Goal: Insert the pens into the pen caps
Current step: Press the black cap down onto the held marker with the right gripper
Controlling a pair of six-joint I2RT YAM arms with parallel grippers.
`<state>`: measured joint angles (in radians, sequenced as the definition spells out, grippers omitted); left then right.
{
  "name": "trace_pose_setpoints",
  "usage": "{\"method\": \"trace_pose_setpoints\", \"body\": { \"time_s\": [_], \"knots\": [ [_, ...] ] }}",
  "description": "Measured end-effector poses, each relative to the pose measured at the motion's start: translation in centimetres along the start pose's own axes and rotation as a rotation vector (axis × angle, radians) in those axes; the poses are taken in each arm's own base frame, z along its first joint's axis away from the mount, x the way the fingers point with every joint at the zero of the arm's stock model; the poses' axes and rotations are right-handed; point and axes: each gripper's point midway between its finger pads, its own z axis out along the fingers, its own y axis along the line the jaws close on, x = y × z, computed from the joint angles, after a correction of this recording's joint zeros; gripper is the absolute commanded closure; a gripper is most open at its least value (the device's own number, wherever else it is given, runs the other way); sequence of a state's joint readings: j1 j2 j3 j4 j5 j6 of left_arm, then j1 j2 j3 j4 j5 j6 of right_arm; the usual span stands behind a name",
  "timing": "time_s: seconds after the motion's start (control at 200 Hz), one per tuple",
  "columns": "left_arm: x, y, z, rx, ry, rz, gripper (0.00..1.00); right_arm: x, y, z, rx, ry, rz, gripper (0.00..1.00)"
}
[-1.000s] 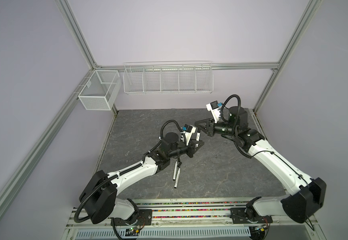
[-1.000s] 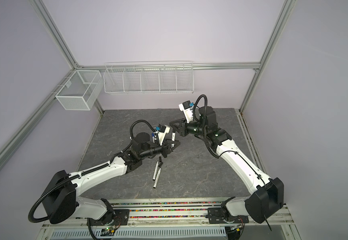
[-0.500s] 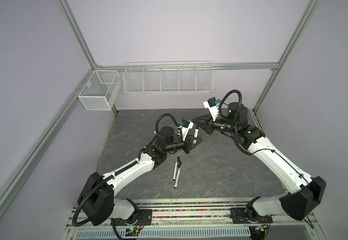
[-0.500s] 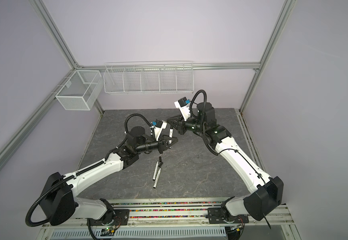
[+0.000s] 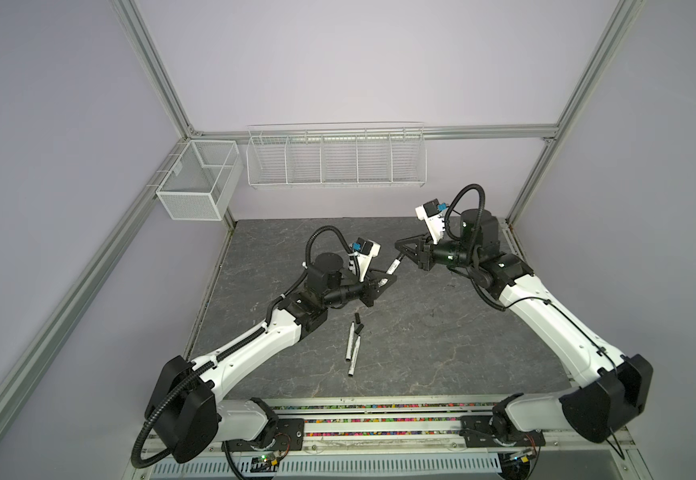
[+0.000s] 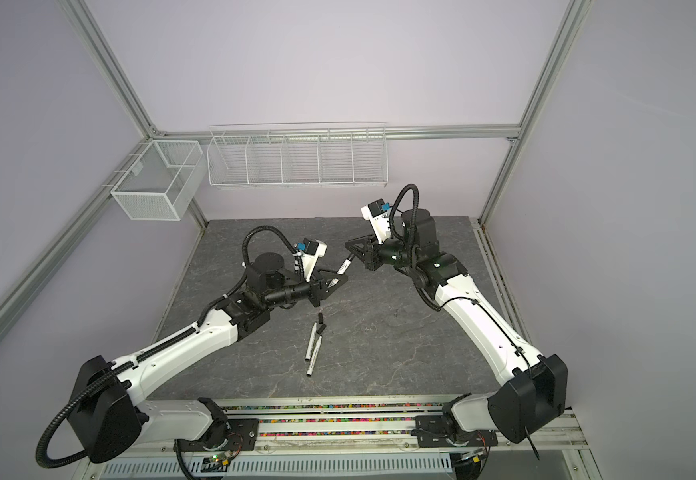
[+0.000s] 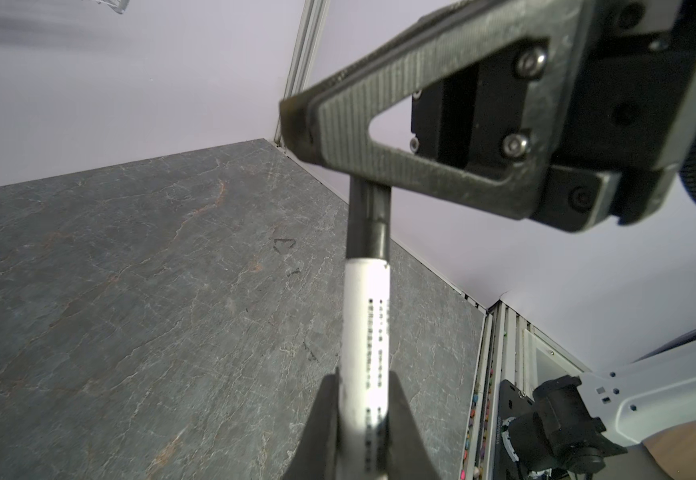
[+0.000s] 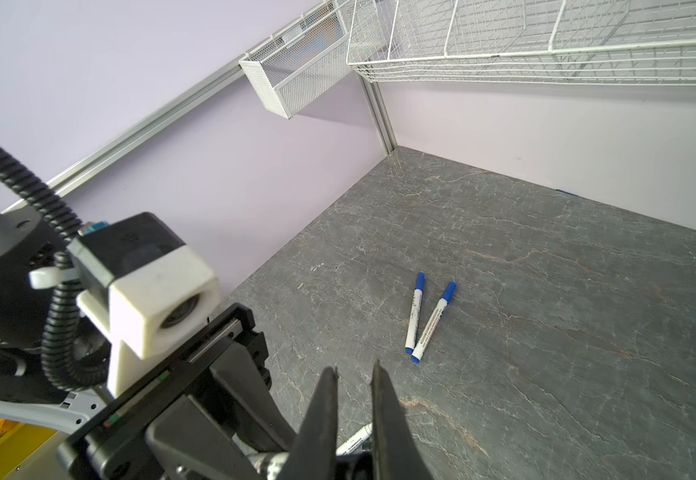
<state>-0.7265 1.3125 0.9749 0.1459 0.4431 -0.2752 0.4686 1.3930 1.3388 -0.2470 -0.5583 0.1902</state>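
The pen (image 7: 365,332) is in the air over the counter (image 7: 130,291), barrel clamped in our left pincer (image 7: 362,384), long axis running straight into the black cap (image 7: 369,208) pinched in our right pincer (image 7: 300,120), so we should press along it.

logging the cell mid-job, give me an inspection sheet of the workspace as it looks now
surface: dark grey stone-look tabletop, no spill seen
job's things: white pen held in the air, its dark end meeting a black cap; two more pens lying side by side, two loose black caps at their far ends; two blue-capped pens on the table, seen only from the right wrist
clutter: nothing seen
grippers: left gripper shut on the white pen's barrel; right gripper shut on the black cap
cables: corrugated hose arched over each wrist, clear of the pens
surroundings: wire rack and mesh basket on the frame rails, lilac walls
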Motion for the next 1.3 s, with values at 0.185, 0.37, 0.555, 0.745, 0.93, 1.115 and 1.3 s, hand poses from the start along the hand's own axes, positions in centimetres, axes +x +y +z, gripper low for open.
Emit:
{"method": "trace_pose_setpoints", "body": {
  "time_s": [0.185, 0.37, 0.555, 0.745, 0.93, 1.115, 1.3],
  "knots": [
    [0.2, 0.5, -0.2, -0.016, 0.009, -0.016, 1.00, 0.0, 0.3, 1.1, 0.054, 0.016, -0.075, 0.91],
    [0.9, 1.1, -0.2, -0.037, 0.037, -0.045, 1.00, 0.5, 0.7, 2.3, 0.082, 0.042, -0.133, 0.91],
    [1.2, 1.6, -0.1, -0.059, 0.046, -0.056, 1.00, 0.6, 1.4, 3.4, 0.091, 0.062, -0.192, 0.91],
    [1.2, 1.6, -0.1, -0.062, 0.044, -0.054, 1.00, 0.7, 2.1, 3.6, 0.077, 0.063, -0.217, 0.92],
    [1.2, 1.6, -0.1, -0.061, 0.044, -0.053, 1.00, 0.7, 2.4, 3.6, 0.040, 0.055, -0.216, 0.92],
    [1.2, 1.4, -0.1, -0.057, 0.045, -0.043, 1.00, 0.7, 2.2, 3.1, -0.027, 0.037, -0.167, 0.92],
    [1.3, 1.2, 0.1, -0.046, 0.032, -0.029, 1.00, 1.1, 1.2, 1.9, -0.078, 0.023, -0.067, 0.92]
  ]
}}
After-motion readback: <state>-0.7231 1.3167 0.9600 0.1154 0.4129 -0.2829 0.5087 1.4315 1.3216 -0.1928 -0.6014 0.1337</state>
